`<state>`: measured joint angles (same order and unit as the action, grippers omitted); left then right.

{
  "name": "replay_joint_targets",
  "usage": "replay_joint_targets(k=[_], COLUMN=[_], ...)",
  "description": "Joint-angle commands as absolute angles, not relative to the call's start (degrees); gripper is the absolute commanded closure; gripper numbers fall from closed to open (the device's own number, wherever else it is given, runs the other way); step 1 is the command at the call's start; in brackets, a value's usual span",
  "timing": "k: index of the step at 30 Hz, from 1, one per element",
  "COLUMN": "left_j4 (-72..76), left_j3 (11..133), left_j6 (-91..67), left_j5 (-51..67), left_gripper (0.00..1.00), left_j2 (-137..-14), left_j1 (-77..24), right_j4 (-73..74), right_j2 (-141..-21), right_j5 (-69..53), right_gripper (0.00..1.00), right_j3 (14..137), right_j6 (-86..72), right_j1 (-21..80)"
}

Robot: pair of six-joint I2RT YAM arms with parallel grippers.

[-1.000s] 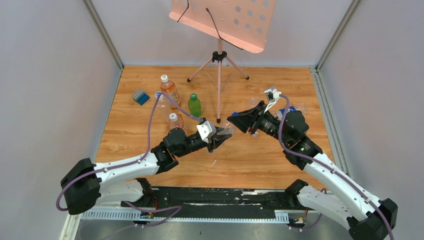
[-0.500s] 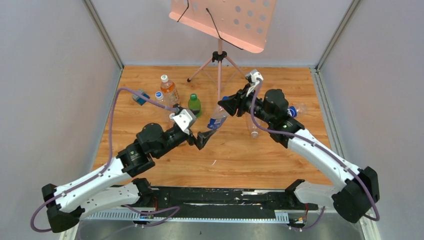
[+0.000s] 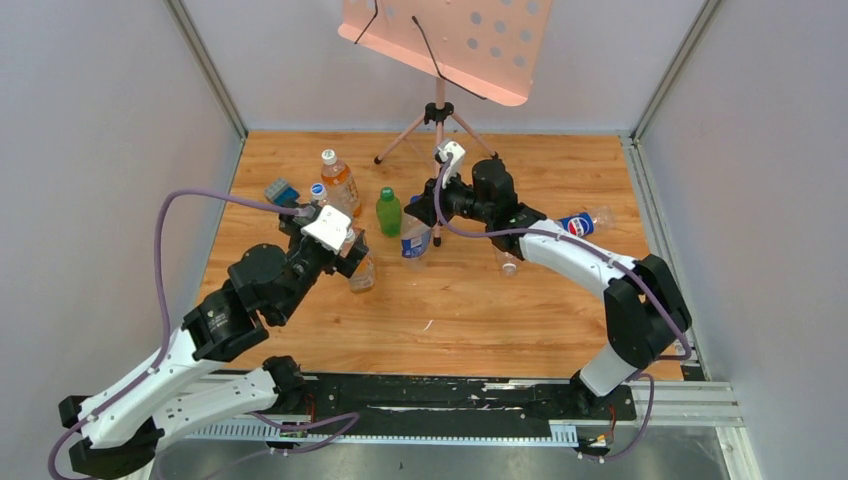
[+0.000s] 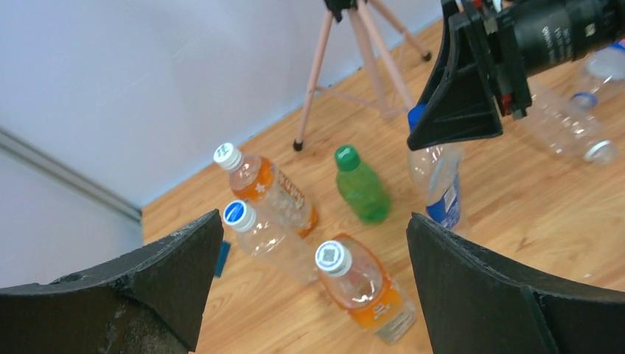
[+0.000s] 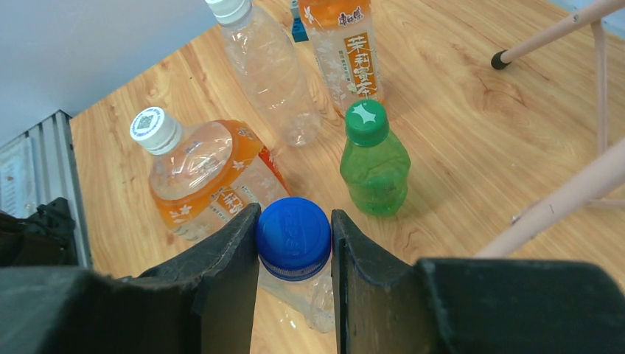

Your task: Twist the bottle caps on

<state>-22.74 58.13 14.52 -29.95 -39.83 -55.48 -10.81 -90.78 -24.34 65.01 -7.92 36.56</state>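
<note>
My right gripper [image 5: 293, 247] is shut on the blue cap [image 5: 293, 236] of a clear blue-labelled bottle [image 3: 415, 240], which stands upright just right of the green bottle [image 3: 389, 210]. My left gripper [image 4: 313, 225] is open and holds nothing. It hovers above an orange bottle [image 4: 365, 287] with a white cap [image 4: 333, 257]. Behind that stand a clear bottle [image 4: 273, 240] with a blue cap [image 4: 237, 214] and an orange tea bottle [image 4: 276, 192] with a white cap [image 4: 227, 155]. From above, the left gripper [image 3: 350, 255] is left of the right gripper [image 3: 425, 212].
A pink tripod stand [image 3: 438, 120] rises just behind the held bottle, one leg close to the right gripper. Two bottles lie on their sides to the right, a Pepsi one [image 3: 580, 222] and a clear one [image 3: 505, 262]. A blue-grey block [image 3: 281, 193] sits far left.
My left gripper opened and drew back to the left, over the orange bottle. The right arm swung left and back with the blue-capped bottle, bringing it upright beside the green bottle.
</note>
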Motion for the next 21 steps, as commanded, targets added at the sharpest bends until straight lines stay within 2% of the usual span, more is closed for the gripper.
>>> replay_joint_targets(k=[1,13,15,21], left_j4=[-14.81,-5.47,-4.84,-4.0], left_j3=[50.78,43.11,42.41,41.66], left_j6=[21.01,21.93,22.01,21.72], left_j5=[-35.19,-33.08,-32.62,-30.08], left_gripper=[0.0,0.0,0.0,0.0], left_j2=[-36.57,-31.34,-30.67,-29.76], left_j1=[-55.05,-49.43,-48.45,-47.17], right_j4=[-16.93,-14.68,-14.63,-13.42], right_j2=[-93.49,-98.25,-97.97,-97.74], right_j5=[-25.78,-25.85,-26.17,-26.2], right_gripper=[0.98,0.93,0.9,0.68], right_j3=[69.14,72.45,72.21,72.44], right_j6=[-2.73,1.27,1.78,2.57], right_j1=[38.06,40.39,40.66,41.21])
